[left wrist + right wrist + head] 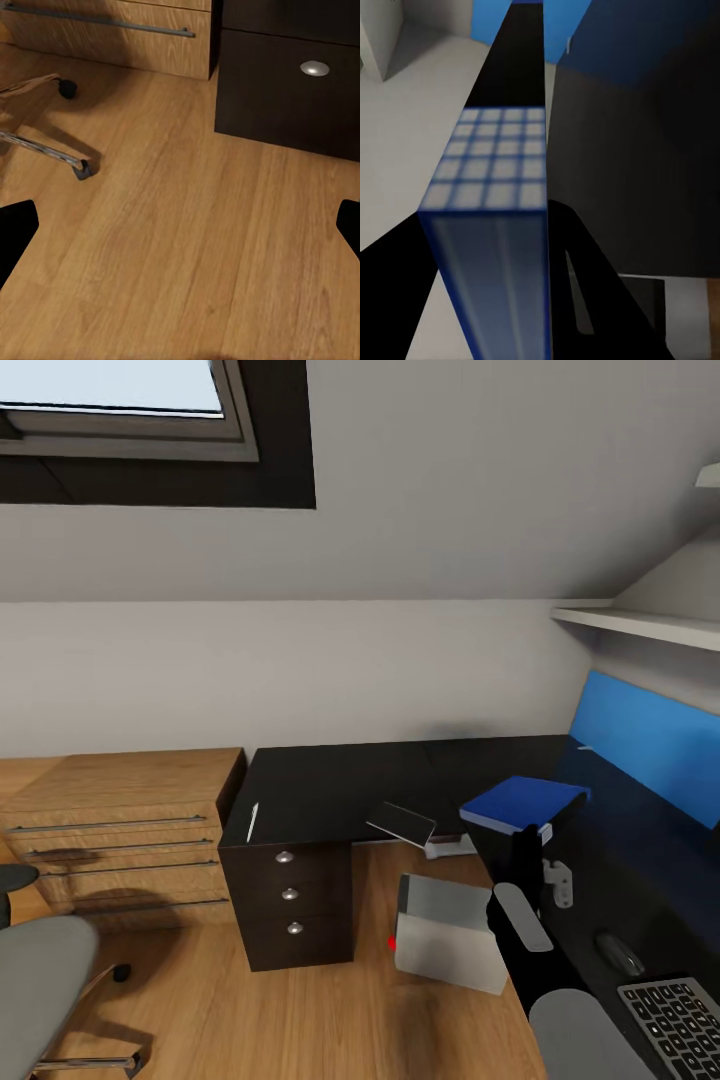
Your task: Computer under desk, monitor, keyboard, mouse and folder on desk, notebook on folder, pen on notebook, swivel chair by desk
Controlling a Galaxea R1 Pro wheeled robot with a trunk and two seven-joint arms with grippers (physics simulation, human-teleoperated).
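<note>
Nearest, keyboard (672, 1022) on desk (330, 790), mouse (620, 952) beside it. Right gripper (528, 838) clenched on blue folder (522, 805) edge, above desk: stiff, light, slick; pinch spine. Left gripper (180, 240) released over floor (187, 247). Computer (450, 932) beneath.
</note>
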